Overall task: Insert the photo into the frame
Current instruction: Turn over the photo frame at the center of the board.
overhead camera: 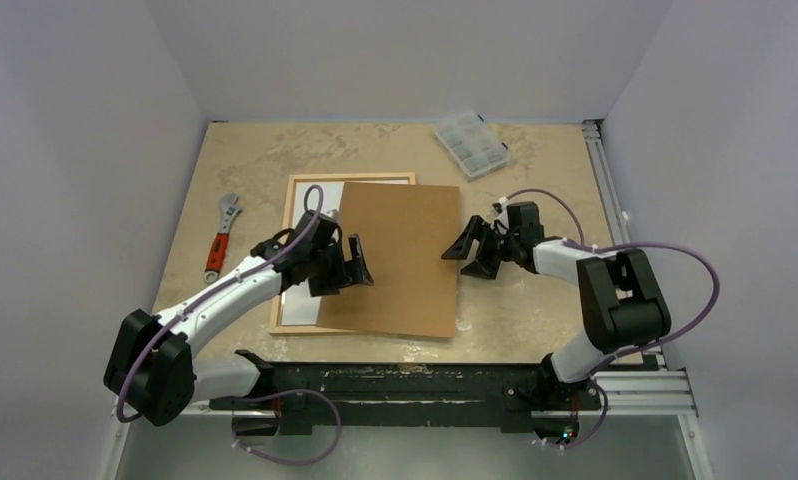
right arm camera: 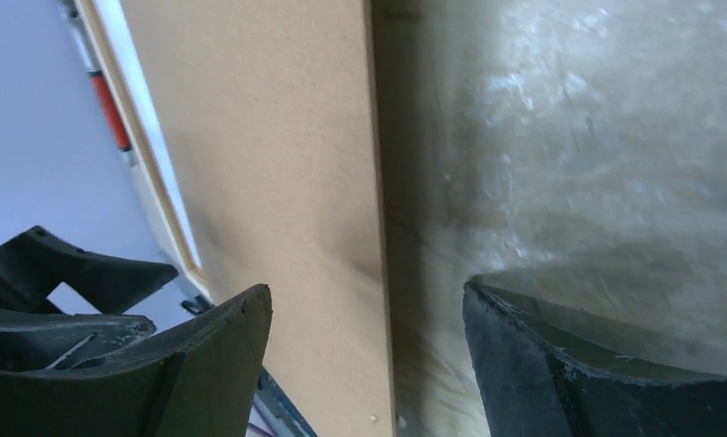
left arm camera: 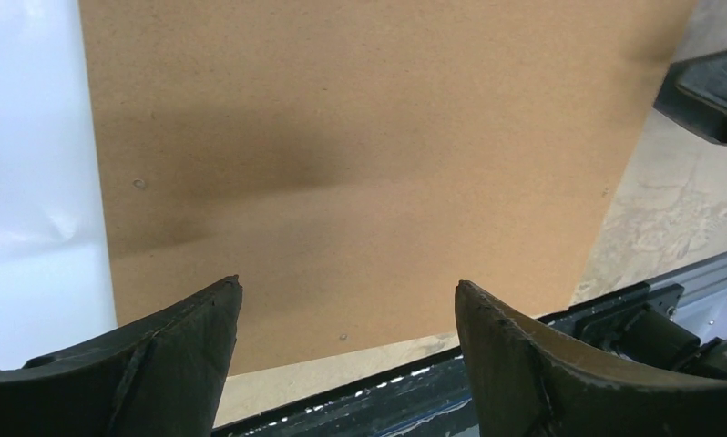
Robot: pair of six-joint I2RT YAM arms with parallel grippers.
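Observation:
The thin light wood frame (overhead camera: 350, 178) lies flat at centre left of the table. The photo (overhead camera: 300, 312) lies in it with its plain white back up, and shows as a white area in the left wrist view (left arm camera: 32, 182). A brown backing board (overhead camera: 405, 260) lies over the frame's right part and sticks out to the right onto the table. My left gripper (overhead camera: 360, 262) is open and empty over the board's left part (left arm camera: 360, 137). My right gripper (overhead camera: 460, 250) is open and empty, its jaws either side of the board's right edge (right arm camera: 269, 155).
A red-handled adjustable wrench (overhead camera: 222, 235) lies left of the frame. A clear plastic compartment box (overhead camera: 470, 143) sits at the back right. A black mounting rail (overhead camera: 415, 385) runs along the near edge. Walls close in on three sides.

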